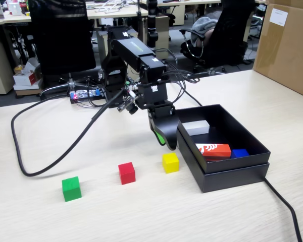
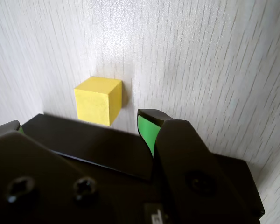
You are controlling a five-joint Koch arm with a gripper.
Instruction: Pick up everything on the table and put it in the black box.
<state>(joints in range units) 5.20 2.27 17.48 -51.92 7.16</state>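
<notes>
Yellow, red and green, the 3 small cubes sit in a loose row on the light wood-grain surface (image 1: 50,222) in the fixed view. The yellow cube (image 1: 170,162) is the nearest one to the black box (image 1: 232,174) and lies just beside its left wall, not touching it. The red cube (image 1: 127,173) is further left, and the green cube (image 1: 71,188) is the furthest left, well apart from the box.

Inside the black box lie a white block (image 1: 196,127), a long red-orange block with white pattern (image 1: 213,150) and a blue block (image 1: 239,153).

The claw (image 1: 164,138) hangs above the surface, just behind the yellow cube and close to the left wall of the box, pointing down. It holds nothing. In the wrist view the claw (image 2: 84,123) is spread wide: one finger with a green pad (image 2: 147,133) shows at the right, the other tip only peeks in at the left edge, and the yellow cube (image 2: 98,100) lies on the surface ahead, between the 2 of them.

A thick black cable (image 1: 25,166) curves over the surface at the left. A large brown carton (image 1: 288,45) stands at the right edge.
</notes>
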